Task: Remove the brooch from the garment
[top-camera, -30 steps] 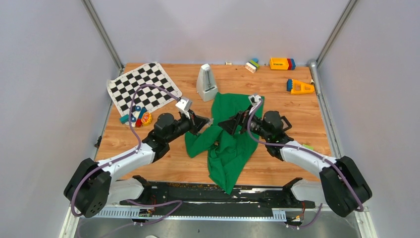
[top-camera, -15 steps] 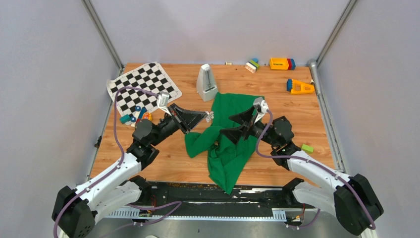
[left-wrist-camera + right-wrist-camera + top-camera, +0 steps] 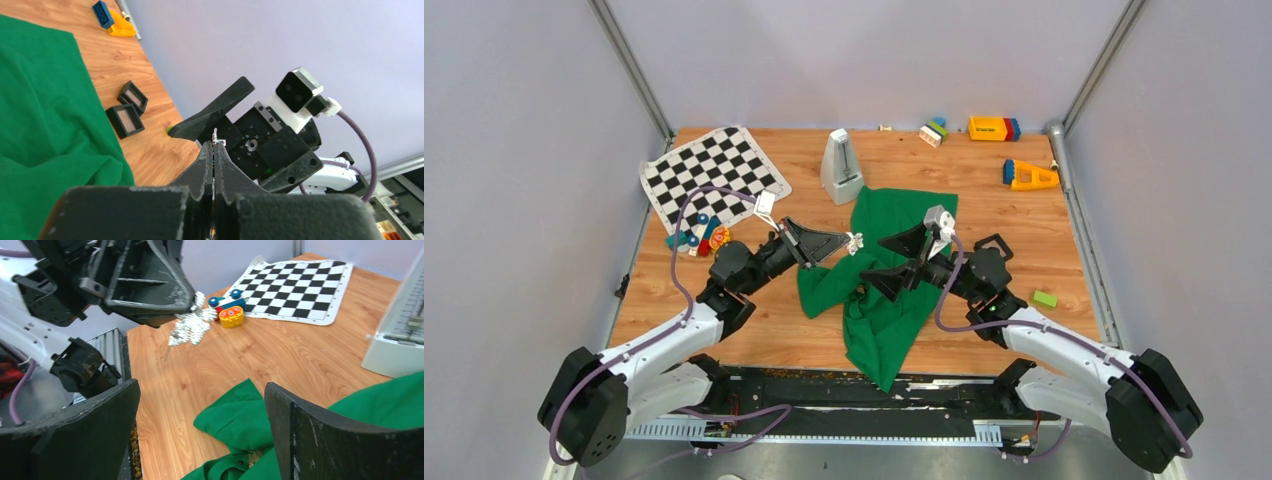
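Worktop (image 3: 1044, 240) of pale wood carries the garment (image 3: 889, 215), a bright green shirt lying crumpled between the two arms. Over its middle folds hangs the right end effector (image 3: 874, 261), released, its fingers wide apart with nothing between them. The left end effector (image 3: 844, 240) has its fingertips above the left part of the shirt, clenched on the brooch (image 3: 192, 322). From the right wrist that piece reads as a small silvery, glittering cluster pinched at the very fingertips. It is raised off the worktop and touches no cloth.

I judge the separating step done and the carry-away in hand. The next move calls for passing the brooch to the open right end effector, then parting the left fingers without dragging it.

Nothing readable shows anywhere. The metronome (image 3: 841, 167) has scale marks too small to make out. The chequered mat (image 3: 714, 175) and the two black square frames (image 3: 125, 121) beside the shirt bear no lettering.
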Robot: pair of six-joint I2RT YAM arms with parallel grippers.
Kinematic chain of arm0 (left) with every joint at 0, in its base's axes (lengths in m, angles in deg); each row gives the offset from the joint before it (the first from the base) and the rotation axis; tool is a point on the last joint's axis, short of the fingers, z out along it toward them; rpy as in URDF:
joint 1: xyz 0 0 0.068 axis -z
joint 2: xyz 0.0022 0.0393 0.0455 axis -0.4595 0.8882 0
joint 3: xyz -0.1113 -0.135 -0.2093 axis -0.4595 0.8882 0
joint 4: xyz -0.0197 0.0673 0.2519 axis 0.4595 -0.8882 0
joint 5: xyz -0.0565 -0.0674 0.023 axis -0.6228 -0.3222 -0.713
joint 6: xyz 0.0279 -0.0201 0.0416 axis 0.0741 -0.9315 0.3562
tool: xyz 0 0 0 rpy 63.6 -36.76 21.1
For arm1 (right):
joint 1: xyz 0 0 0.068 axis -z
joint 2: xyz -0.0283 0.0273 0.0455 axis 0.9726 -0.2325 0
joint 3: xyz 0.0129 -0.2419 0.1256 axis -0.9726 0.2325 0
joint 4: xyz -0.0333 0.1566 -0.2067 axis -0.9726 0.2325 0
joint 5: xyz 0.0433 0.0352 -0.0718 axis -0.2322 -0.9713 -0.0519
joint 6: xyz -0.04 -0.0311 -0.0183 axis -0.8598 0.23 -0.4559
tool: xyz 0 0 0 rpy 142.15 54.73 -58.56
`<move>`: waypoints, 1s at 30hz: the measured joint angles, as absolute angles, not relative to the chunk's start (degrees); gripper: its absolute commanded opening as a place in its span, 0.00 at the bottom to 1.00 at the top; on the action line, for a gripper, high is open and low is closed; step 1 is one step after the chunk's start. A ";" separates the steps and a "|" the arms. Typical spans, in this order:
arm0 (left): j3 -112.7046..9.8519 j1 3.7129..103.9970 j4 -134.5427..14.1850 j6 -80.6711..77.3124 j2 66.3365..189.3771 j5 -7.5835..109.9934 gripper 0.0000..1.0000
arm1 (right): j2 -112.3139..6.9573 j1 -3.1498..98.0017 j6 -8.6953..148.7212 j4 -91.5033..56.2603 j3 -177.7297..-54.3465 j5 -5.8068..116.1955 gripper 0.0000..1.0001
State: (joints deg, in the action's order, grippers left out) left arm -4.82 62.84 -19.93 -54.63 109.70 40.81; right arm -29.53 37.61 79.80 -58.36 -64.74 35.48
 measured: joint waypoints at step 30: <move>-2.87 65.14 -13.55 -59.68 115.13 40.79 0.00 | -33.00 37.29 81.61 -65.05 -62.82 41.05 0.95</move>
State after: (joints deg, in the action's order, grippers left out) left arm -2.87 65.14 -13.55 -59.68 115.13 40.79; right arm -33.00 37.29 81.61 -65.05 -62.82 41.05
